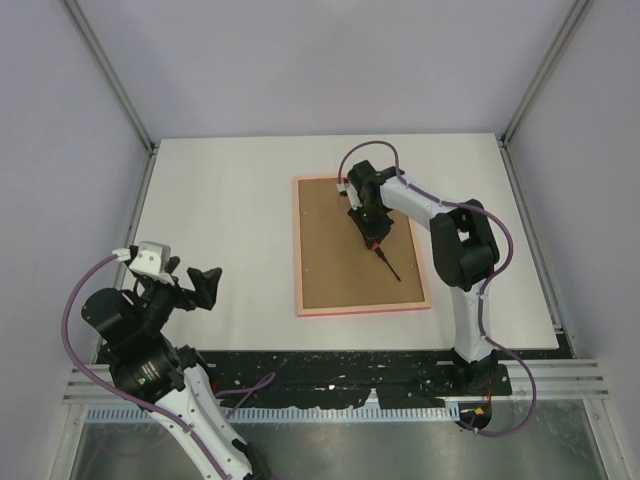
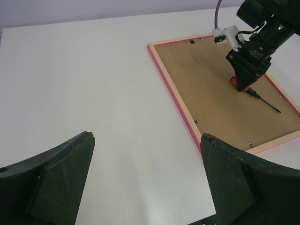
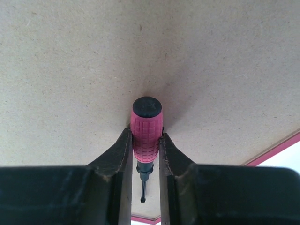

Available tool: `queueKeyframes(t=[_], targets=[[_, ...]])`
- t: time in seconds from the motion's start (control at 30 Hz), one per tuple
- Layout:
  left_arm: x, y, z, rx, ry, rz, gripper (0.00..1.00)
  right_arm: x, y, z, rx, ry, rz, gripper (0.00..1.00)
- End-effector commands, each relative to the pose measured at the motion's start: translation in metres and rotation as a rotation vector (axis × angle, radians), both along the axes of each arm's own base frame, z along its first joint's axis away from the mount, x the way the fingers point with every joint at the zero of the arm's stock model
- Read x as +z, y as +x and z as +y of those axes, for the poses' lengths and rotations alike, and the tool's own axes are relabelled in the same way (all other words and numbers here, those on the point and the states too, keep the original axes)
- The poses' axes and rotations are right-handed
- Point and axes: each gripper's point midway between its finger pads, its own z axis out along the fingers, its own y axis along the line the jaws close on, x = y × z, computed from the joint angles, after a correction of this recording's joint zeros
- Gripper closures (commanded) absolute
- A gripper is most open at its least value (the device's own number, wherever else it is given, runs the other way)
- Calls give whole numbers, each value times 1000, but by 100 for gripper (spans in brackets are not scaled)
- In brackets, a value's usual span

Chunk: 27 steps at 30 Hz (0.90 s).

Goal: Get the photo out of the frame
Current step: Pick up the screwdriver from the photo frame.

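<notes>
The frame (image 1: 298, 250) lies face down on the white table, its pink rim around a plain brown backing board (image 1: 335, 255). The photo is hidden under that board. My right gripper (image 1: 370, 236) hangs over the board's upper right part, shut on the pink handle of a small screwdriver (image 1: 386, 263). In the right wrist view the fingers (image 3: 123, 150) press both sides of the screwdriver handle (image 3: 146, 129), above the backing board (image 3: 70, 70). My left gripper (image 1: 200, 288) is open over bare table, well left of the frame. In the left wrist view it (image 2: 147, 140) holds nothing.
Small metal tabs (image 2: 197, 121) sit along the inner edge of the frame rim (image 2: 176, 96). The white table (image 1: 220, 220) is walled by grey panels on three sides. A black strip runs along its near edge by the arm bases.
</notes>
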Motion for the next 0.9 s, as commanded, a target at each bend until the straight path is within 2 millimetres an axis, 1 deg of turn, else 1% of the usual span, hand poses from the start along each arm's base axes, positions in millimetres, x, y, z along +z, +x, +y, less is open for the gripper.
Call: queueKeyframes(t=[0.0, 0.03, 0.07, 0.1, 0.13, 0.17, 0.2, 0.23, 0.27, 0.3, 0.33, 0.37, 0.4, 0.43, 0.47, 0.5, 0.53, 0.57, 0.6, 0.63, 0.67, 0.7, 0.73, 0.77, 0.8, 0.83, 0.87], targets=[[6, 0, -3, -24, 12, -35, 0, 39, 11, 14, 14, 71, -73, 92], [6, 0, -5, -33, 10, -37, 0, 47, 13, 17, 8, 97, -86, 92], [7, -1, -7, -45, 9, -40, 0, 68, 17, 26, 2, 156, -124, 92], [7, -2, -10, -60, 7, -44, 0, 88, 20, 31, 0, 208, -156, 92], [8, -3, -13, -76, 4, -48, 0, 104, 21, 44, 3, 286, -169, 92], [9, -4, -16, -96, 1, -53, 0, 127, 23, 47, 2, 339, -210, 92], [10, -5, -19, -114, -3, -59, 0, 146, 24, 60, 5, 418, -233, 92], [12, -7, -23, -136, -6, -65, 0, 170, 24, 61, -5, 472, -273, 92], [15, -8, -26, -153, -10, -72, 0, 190, 25, 70, 26, 545, -301, 92], [19, -8, -28, -166, -10, -81, 0, 214, 18, 75, 15, 627, -311, 92], [25, -8, -29, -176, -15, -86, 0, 232, 19, 77, 23, 672, -349, 92], [30, -9, -31, -190, -19, -88, 0, 257, 15, 79, 33, 742, -383, 92], [38, -9, -33, -206, -26, -91, 0, 271, 13, 79, 37, 776, -403, 92], [50, -8, -33, -215, -33, -92, 0, 291, 9, 78, 41, 840, -430, 92], [59, -6, -33, -228, -35, -93, 0, 303, 5, 76, 49, 870, -450, 92], [72, -7, -35, -239, -56, -90, 0, 324, 1, 70, 50, 924, -494, 92], [84, -4, -34, -244, -70, -86, 0, 332, 3, 63, 40, 947, -520, 92], [98, 0, -33, -246, -72, -87, 0, 350, -5, 59, 46, 1004, -559, 92], [113, 3, -31, -235, -69, -93, 0, 369, -12, 47, 49, 1033, -619, 92], [123, 9, -30, -235, -71, -86, 0, 373, -13, 47, 52, 1073, -643, 92], [132, 13, -30, -233, -61, -83, 0, 388, -20, 35, 47, 1090, -700, 92], [136, 20, -30, -234, -53, -70, 0, 387, -20, 32, 47, 1106, -725, 92], [138, 27, -33, -236, -42, -50, 0, 398, -27, 25, 52, 1112, -770, 92], [135, 37, -35, -237, -27, -13, 0, 395, -25, 21, 43, 1103, -790, 92], [131, 46, -42, -262, -7, 22, 0, 398, -26, 15, 34, 1092, -815, 92], [128, 53, -51, -288, 12, 52, 0, 394, -27, 12, 25, 1085, -812, 92], [123, 63, -58, -305, 23, 89, 0, 395, -29, 5, 13, 1081, -825, 92]])
